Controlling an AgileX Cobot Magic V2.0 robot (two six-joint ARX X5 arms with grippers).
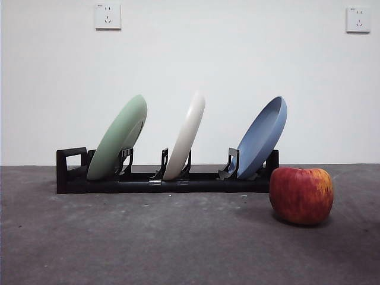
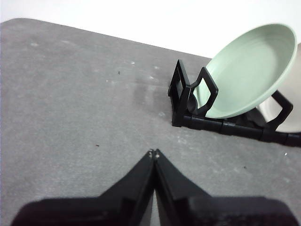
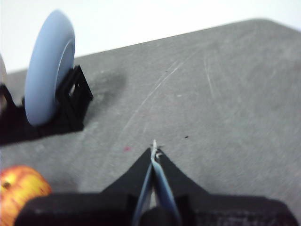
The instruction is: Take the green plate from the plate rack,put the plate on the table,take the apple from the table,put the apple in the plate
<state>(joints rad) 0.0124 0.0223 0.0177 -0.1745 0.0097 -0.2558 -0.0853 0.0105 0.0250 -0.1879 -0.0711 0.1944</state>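
Observation:
The green plate [image 1: 117, 138] leans in the left slot of the black plate rack [image 1: 160, 181] on the table [image 1: 148, 243]. It also shows in the left wrist view [image 2: 247, 70], with the rack's end loop [image 2: 181, 96] in front of it. The red apple [image 1: 301, 195] sits on the table in front of the rack's right end; a part of it shows in the right wrist view [image 3: 19, 190]. My left gripper [image 2: 154, 153] is shut and empty over the table, apart from the rack. My right gripper [image 3: 154, 148] is shut and empty, apart from the apple.
A cream-white plate [image 1: 186, 135] stands in the rack's middle slot and a blue plate [image 1: 263, 136] in its right slot; the blue plate also shows in the right wrist view [image 3: 47, 70]. A white wall with two sockets stands behind the table.

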